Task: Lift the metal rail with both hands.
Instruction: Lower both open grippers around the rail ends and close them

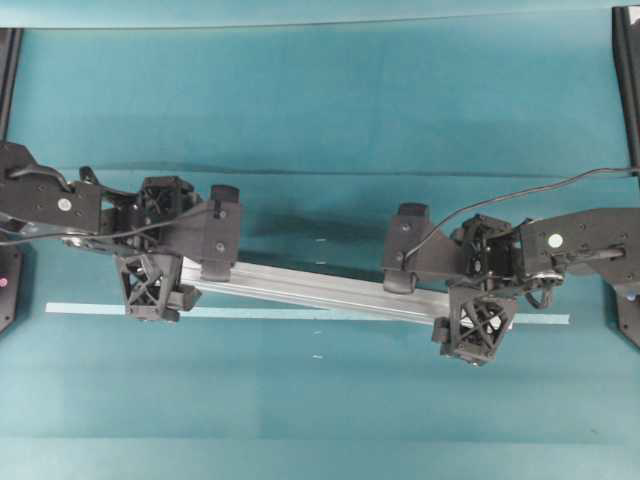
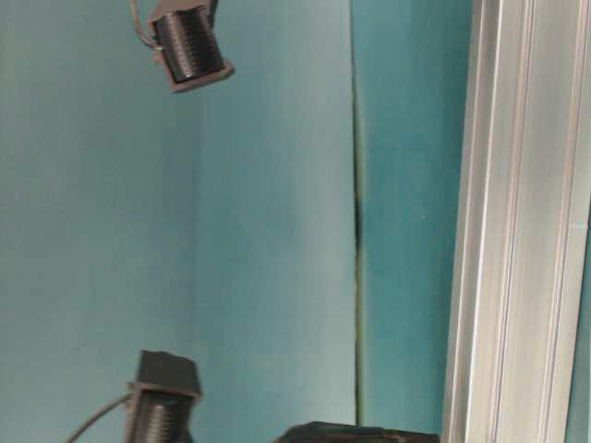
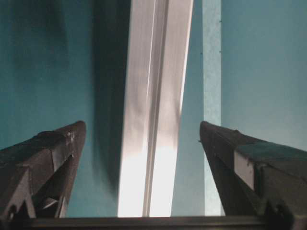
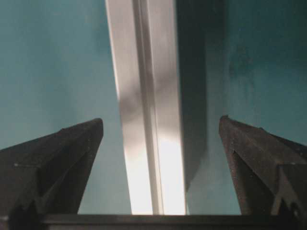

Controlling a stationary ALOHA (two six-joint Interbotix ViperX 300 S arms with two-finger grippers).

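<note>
Overhead: I see both claws straddling the rail.
Left claw and right claw gape wide, gripping nothing; rail mid-frame.

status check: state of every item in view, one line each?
metal rail: lying on the table, slightly skewed, not gripped.
left gripper: jaws wide open, straddling the rail, clear gaps both sides.
right gripper: jaws wide open, straddling the rail, no contact.
tape strip: flat on the table, partly hidden by the rail.
</note>
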